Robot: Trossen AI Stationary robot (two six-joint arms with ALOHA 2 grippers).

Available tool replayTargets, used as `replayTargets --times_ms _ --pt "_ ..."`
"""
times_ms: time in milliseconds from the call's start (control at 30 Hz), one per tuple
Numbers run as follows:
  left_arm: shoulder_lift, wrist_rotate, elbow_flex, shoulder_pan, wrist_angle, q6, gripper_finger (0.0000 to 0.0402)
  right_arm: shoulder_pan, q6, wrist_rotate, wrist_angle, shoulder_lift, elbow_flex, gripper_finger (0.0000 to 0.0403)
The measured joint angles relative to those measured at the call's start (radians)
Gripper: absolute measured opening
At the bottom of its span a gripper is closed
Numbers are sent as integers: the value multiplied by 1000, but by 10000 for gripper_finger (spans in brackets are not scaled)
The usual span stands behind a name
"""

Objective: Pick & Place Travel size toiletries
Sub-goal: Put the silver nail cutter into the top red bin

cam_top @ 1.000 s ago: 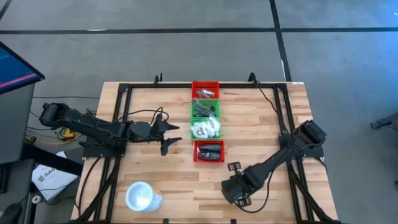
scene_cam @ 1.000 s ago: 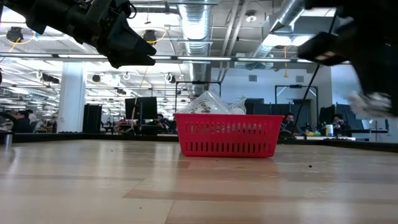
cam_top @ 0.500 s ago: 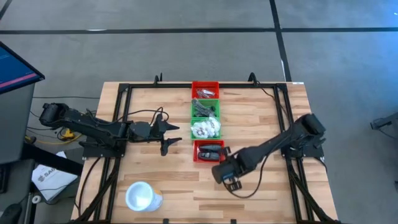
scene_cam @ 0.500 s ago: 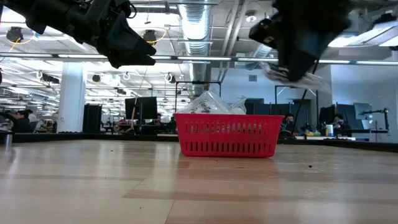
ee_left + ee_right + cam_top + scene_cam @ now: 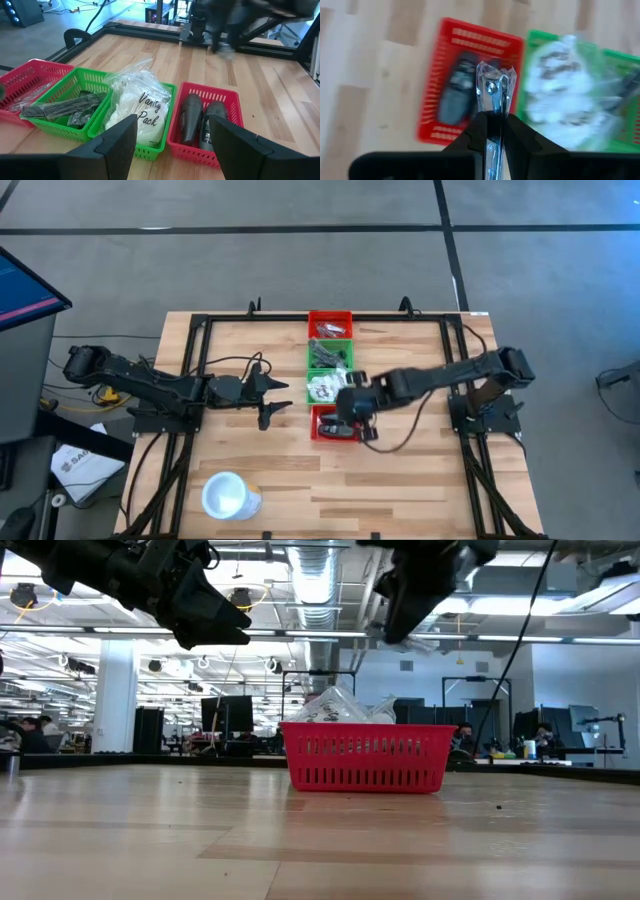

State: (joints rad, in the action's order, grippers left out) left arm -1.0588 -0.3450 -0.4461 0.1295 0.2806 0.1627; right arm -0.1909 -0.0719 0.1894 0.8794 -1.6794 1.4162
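Clear crinkly packet (image 5: 494,82) pinched in right gripper (image 5: 492,120) above red bin (image 5: 335,423), left gripper (image 5: 277,399) open, wooden table (image 5: 420,480)

Clear crinkly packet (image 5: 495,85) upright, apparently above black pieces (image 5: 457,92).

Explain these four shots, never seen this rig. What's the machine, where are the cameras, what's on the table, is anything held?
It is a two-armed robot at a wooden table. One camera looks straight down, one sits at table height, and one rides on each wrist. Down the table's middle runs a row of bins: a far red bin, two green bins, one with a clear "Vanity Pack" packet, and a near red bin with black oblong pieces. A white cup stands apart. The right gripper is shut on a clear crinkly packet above the bins. The left gripper waits open beside them.
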Motion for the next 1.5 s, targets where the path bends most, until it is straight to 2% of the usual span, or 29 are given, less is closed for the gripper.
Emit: replayTargets --times_ms 233,600,800,900,1500 --pt "0 -4 0 0 0 0 237 145 -121 -12 -12 0 0 31" --pt "0 -4 0 0 8 0 237 382 -265 -73 -126 -36 -2 31" --pt "0 -3 0 0 9 0 237 507 -325 -175 -220 -78 -1 31" --pt "0 -3 0 0 9 0 237 562 -332 -193 -269 -96 0 31" --pt "0 -3 0 0 35 -1 237 763 -391 -278 -547 -259 -2 36"
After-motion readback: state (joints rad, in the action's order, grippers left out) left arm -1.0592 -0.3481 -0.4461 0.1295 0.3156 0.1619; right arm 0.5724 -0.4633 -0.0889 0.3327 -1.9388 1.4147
